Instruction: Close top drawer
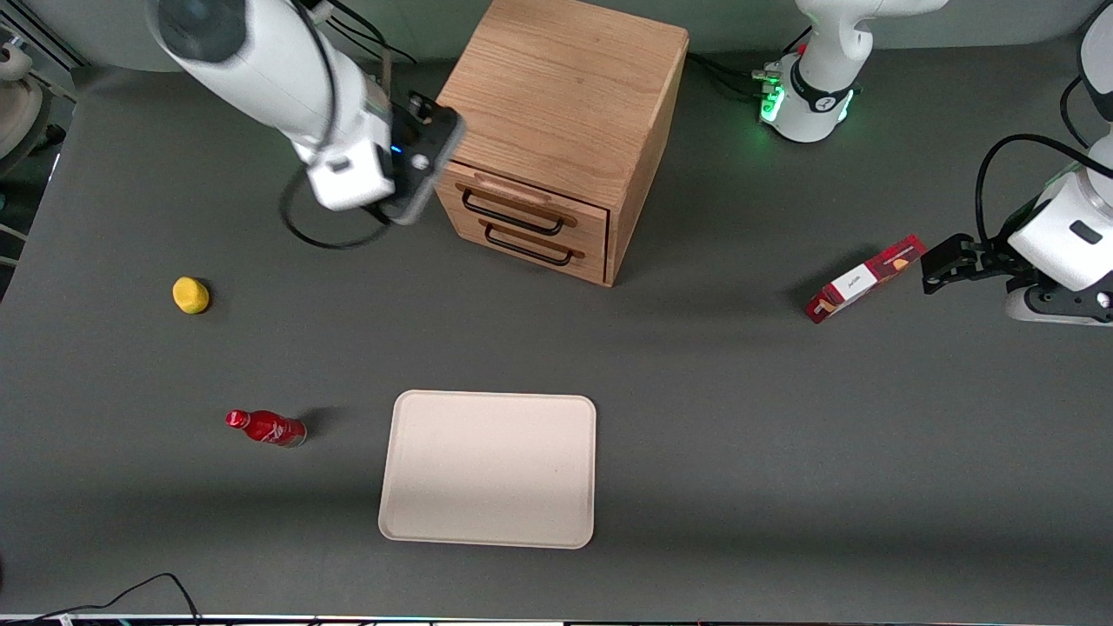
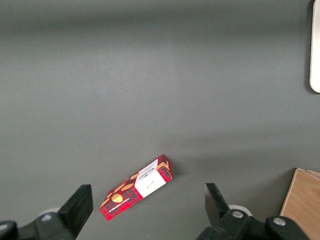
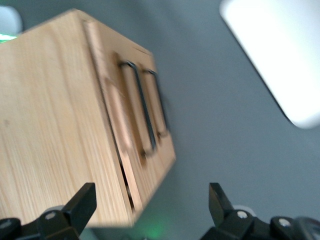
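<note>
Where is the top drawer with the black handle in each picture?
Front view: the top drawer is the upper one in the wooden cabinet, beside the tool, which hangs just next to the cabinet, well above drawer height.
Right wrist view: the top drawer is the upper one in the cabinet's front, seen up close between the open tool's fingers.
Left wrist view: not in it; only a corner of the cabinet shows.
Shared landmark: the pale tray.

bare table [image 1: 365, 322] before top drawer [image 1: 520, 206]
</note>
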Controlling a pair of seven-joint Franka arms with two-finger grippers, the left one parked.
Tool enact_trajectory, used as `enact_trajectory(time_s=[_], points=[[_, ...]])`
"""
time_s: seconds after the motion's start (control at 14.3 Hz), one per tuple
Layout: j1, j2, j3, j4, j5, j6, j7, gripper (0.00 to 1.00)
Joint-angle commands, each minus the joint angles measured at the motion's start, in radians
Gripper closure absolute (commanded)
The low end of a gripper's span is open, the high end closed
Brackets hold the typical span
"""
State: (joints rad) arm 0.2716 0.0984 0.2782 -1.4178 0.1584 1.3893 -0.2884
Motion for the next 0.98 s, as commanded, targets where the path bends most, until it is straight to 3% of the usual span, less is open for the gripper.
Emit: enact_trajectory(time_s=[0.0, 0.21, 0.35, 0.49, 0.63, 0.77, 0.91], points=[[0.0, -0.136, -0.045, -0.017, -0.173, -0.119, 0.107, 0.0], [-0.002, -0.213, -0.293, -0.021, -0.183, -0.148, 0.092, 0.0], [-0.002, -0.239, -0.396, -0.024, -0.18, -0.142, 0.092, 0.0], [-0.006, -0.247, -0.447, -0.074, -0.189, -0.13, 0.101, 0.0], [-0.008, -0.279, -0.51, -0.217, -0.189, -0.009, 0.109, 0.0], [-0.009, -0.337, -0.514, -0.384, -0.194, 0.122, 0.182, 0.0], [-0.009, -0.355, -0.516, -0.423, -0.209, 0.148, 0.196, 0.0]])
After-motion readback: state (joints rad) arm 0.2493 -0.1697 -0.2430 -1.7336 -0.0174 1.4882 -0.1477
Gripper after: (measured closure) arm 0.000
